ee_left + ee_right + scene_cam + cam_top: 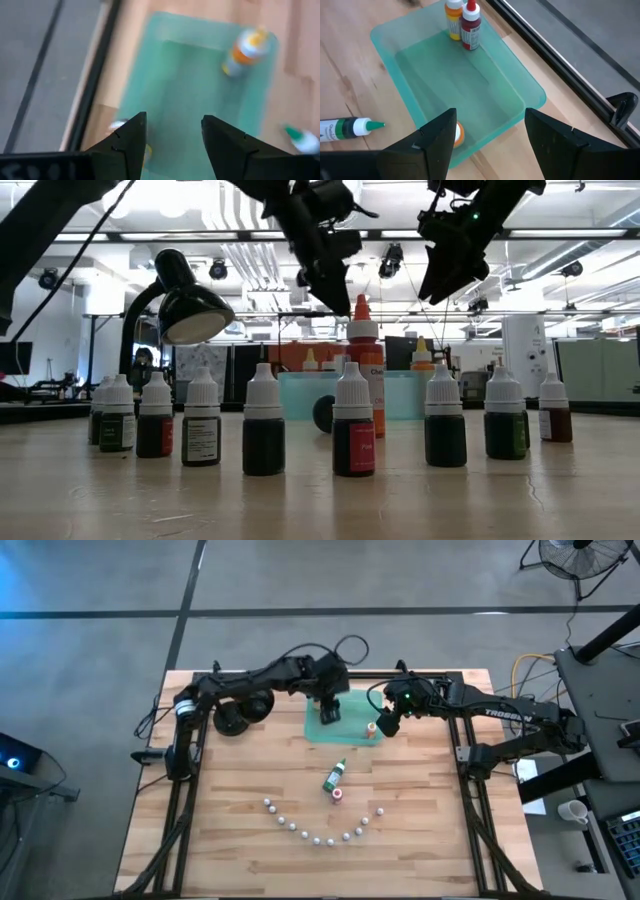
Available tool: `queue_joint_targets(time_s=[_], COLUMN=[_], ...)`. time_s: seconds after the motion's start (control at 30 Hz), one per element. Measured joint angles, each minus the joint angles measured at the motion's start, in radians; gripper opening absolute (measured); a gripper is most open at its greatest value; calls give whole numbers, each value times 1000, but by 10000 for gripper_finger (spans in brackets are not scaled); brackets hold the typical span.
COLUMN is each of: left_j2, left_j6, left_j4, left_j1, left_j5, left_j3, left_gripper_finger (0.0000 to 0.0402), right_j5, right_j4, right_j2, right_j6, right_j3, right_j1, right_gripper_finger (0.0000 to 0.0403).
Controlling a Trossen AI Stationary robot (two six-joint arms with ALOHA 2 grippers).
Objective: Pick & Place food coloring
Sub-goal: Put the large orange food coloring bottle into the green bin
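Green translucent tray [470, 85] sits at the far middle of the wooden bench [230, 790], holding a red bottle [470, 27] and a yellow bottle [453, 19] upright side by side at one end and an orange bottle [370, 729] at the other. A green bottle [334, 775] lies on its side nearer, a red one [338, 794] just beside it, above an arc of white-capped little bottles [318, 836]. Over the tray, the left pincer [329, 713] and right pincer [386, 724] both gape empty.

One green tray [520, 95], five bigger bottles [470, 26], and eleven small round-topped bottles [316, 838].
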Motion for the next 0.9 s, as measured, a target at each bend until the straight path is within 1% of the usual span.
queue_joint_targets(time_s=[0.1,0.17,0.23,0.43,0.53,0.6,0.67,0.73,0.9], left_j2=[-10,-23,-28,-57,-67,-67,-69,-73,-75], left_j6=[23,14,-12,-197,-321,-417,-498,-533,-616], left_j4=[-21,-52,-48,-91,-145,-181,-206,-218,-232], left_j1=[-50,-85,-126,-249,-307,-351,-400,-451,-552], left_j5=[3,0,-22,-150,-207,-230,-242,-246,-336], left_j3=[1,1,1,0,1,0,0,0,-2], left_gripper_finger=[163,163,163,163,163,163,163,163,163], right_j5=[0,0,-2,4,9,7,-34,-75,-82], right_j4=[-1,-2,-4,-29,-78,-74,-74,-47,-24], right_j2=[0,0,-5,-29,-37,-38,-33,-22,7], right_j6=[-13,-28,-29,32,114,132,135,136,194], right_j3=[0,0,0,0,1,-4,-12,-17,-35], right_j1=[0,2,3,14,13,13,13,13,23], right_gripper_finger=[228,228,228,228,228,228,228,228,228])
